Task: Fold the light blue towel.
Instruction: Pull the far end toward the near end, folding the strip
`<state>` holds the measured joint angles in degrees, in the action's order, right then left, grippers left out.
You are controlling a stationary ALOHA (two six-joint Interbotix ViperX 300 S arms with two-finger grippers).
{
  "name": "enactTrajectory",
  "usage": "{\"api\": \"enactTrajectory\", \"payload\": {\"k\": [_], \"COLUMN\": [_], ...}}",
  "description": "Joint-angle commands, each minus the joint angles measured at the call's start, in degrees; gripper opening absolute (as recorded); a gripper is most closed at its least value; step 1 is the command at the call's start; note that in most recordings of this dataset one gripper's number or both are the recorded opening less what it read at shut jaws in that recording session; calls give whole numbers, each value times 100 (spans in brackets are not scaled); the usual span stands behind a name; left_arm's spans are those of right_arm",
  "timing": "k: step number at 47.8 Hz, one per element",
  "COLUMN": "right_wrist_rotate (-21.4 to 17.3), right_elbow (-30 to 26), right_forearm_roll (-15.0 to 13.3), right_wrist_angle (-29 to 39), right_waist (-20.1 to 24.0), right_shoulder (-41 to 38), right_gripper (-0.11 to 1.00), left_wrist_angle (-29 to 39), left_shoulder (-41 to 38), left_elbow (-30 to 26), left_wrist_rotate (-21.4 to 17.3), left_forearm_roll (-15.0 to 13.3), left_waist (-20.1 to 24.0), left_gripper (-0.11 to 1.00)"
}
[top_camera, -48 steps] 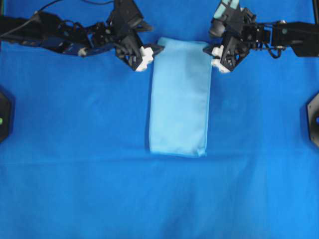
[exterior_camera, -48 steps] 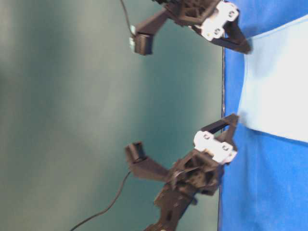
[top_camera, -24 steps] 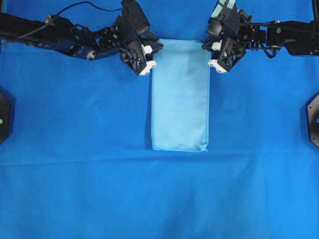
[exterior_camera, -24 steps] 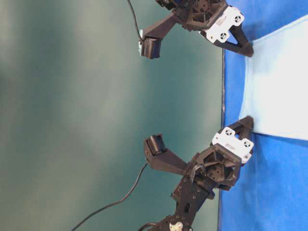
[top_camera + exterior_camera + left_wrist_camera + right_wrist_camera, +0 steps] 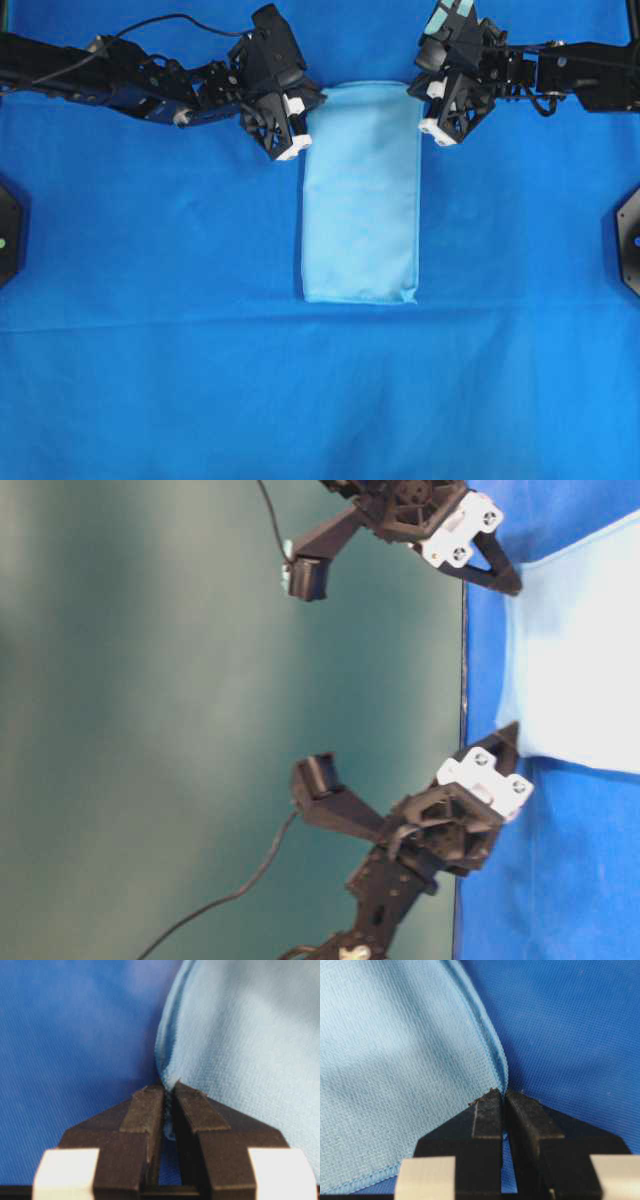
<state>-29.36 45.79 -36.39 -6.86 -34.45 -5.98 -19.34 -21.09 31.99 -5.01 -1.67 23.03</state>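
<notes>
The light blue towel (image 5: 360,195) lies folded into a tall narrow strip in the middle of the dark blue table cover, and shows at the right edge of the table-level view (image 5: 575,650). My left gripper (image 5: 312,100) is shut on its far left corner; the wrist view has the hem (image 5: 167,1060) pinched between the black fingertips of the left gripper (image 5: 169,1091). My right gripper (image 5: 413,92) is shut on the far right corner, the right gripper (image 5: 503,1094) clamping the stitched edge (image 5: 492,1055). Both held corners sit slightly raised.
The royal-blue cloth (image 5: 150,330) covers the whole table. Both black arms reach in from opposite sides, the left arm (image 5: 120,80) and the right arm (image 5: 580,75). Dark fixtures sit at the left edge (image 5: 8,235) and right edge (image 5: 630,240).
Both grippers closed from open onto the towel's far corners. The left arm shifted slightly right and toward the towel; the far edge has bunched up a little.
</notes>
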Motion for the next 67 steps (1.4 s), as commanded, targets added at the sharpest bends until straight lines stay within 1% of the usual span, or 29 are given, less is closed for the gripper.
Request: {"api": "enactTrajectory", "payload": {"k": [1,5,15,19,25,32,38,44,49,53,58,67], "right_wrist_rotate": [-26,-18,-18,-26,-53,-149,-290,-554,-826,-1046,-1318,-1696], "right_elbow": [-26,-26,-26,-18,35,123,246,448,580,642,659,712], "right_forearm_roll": [9,0,9,9,35,141,193,255,290,290,290,290], "right_wrist_angle": [88,176,220,237,483,1099,1538,1793,1854,1898,1960,1942], "right_waist": [-9,0,44,123,378,888,1397,1916,2303,2593,2936,3270], "right_shoulder": [334,483,642,694,923,1362,1723,1951,2039,2074,2039,1784], "right_gripper": [3,3,3,3,3,3,3,3,3,3,3,3], "left_wrist_angle": [18,44,132,123,132,167,352,642,861,976,993,993], "left_shoulder": [413,510,545,615,870,1222,1529,1696,1758,1775,1767,1687], "left_elbow": [-35,-35,-9,9,79,229,396,598,747,826,861,844], "left_wrist_rotate": [-132,-308,-404,-431,-492,-800,-817,-835,-791,-694,-598,-396], "left_forearm_roll": [18,9,18,9,9,18,18,18,9,9,9,9], "left_waist": [-9,-9,-53,-97,-229,-519,-844,-1143,-1424,-1740,-2074,-2479], "left_gripper": [3,3,3,3,3,3,3,3,3,3,3,3]}}
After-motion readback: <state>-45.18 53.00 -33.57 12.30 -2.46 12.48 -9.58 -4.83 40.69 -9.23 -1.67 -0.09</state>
